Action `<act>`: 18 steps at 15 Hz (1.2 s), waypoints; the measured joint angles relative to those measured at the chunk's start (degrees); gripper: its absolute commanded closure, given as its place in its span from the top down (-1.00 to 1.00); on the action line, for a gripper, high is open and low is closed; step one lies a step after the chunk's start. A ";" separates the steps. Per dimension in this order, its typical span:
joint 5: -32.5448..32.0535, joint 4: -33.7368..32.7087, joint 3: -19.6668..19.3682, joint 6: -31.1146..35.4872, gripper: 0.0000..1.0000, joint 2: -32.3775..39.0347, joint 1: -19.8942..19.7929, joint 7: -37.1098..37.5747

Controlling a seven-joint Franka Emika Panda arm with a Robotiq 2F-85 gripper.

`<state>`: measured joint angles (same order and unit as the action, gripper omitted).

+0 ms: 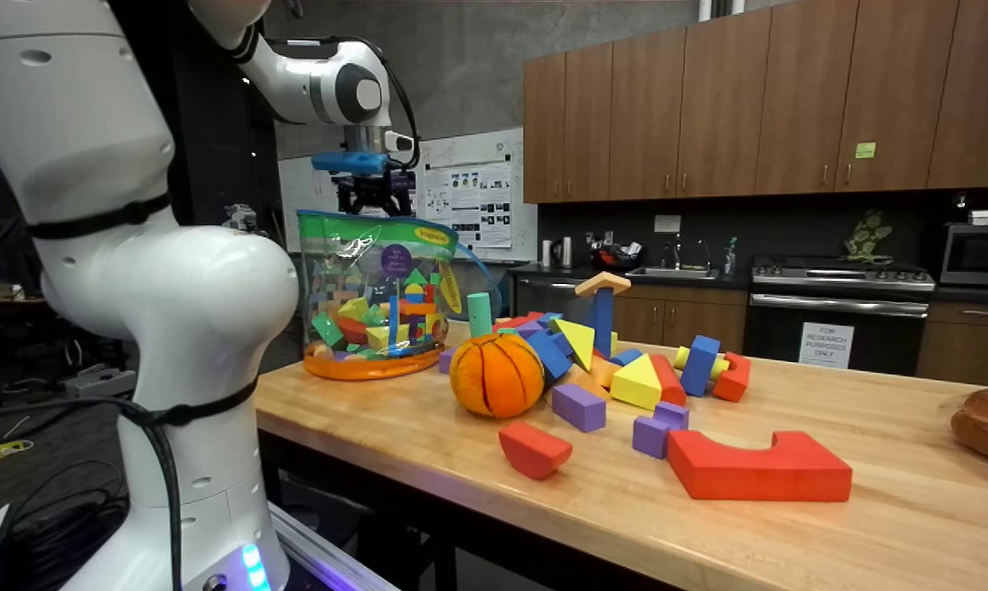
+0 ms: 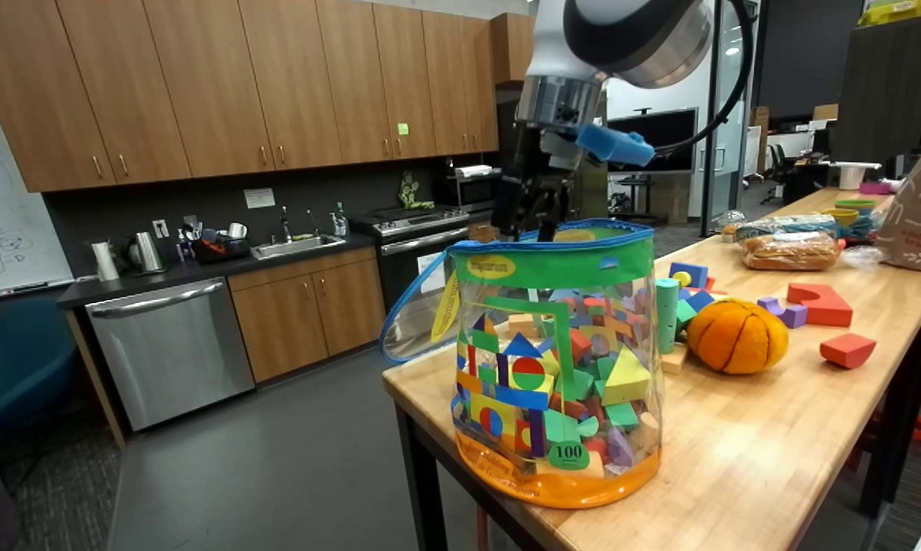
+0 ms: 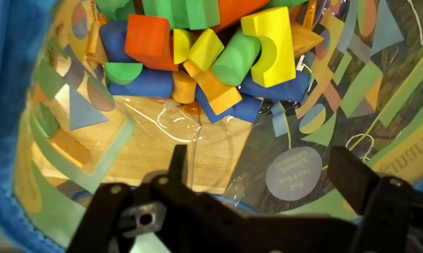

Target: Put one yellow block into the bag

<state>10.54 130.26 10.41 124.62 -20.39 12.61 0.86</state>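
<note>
The see-through bag stands upright at the table's end, with a green band (image 1: 354,226) and orange base in both exterior views (image 2: 560,264). It is open at the top and holds several mixed blocks. My gripper (image 1: 373,207) points down at the bag's mouth, also in an exterior view (image 2: 529,228). In the wrist view its fingers (image 3: 259,154) are wide apart with nothing between them. A yellow arch block (image 3: 280,45) lies on the pile inside the bag. A yellow wedge (image 2: 626,377) shows through the wall. Outside, yellow wedges (image 1: 638,382) lie in the table pile.
An orange ball (image 1: 496,375) sits near the bag. A green cylinder (image 1: 479,313) stands beside it. A blue post (image 1: 602,324) rises from the loose pile. A red arch (image 1: 761,472) and red half-round (image 1: 535,449) lie nearer. Wrapped bread (image 2: 789,251) is farther along.
</note>
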 measured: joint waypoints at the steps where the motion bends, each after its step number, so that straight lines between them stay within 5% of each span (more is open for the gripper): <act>1: 0.00 0.00 0.00 0.00 1.00 0.00 0.00 0.00; 6: -1.10 -3.05 1.40 -0.44 1.00 0.23 0.11 -0.12; 13: -2.34 -17.50 5.52 0.22 1.00 0.41 0.46 6.47; 18: -1.11 -13.81 4.00 3.56 1.00 -3.14 -1.74 15.92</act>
<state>9.43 116.45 14.41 128.18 -23.53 10.87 16.78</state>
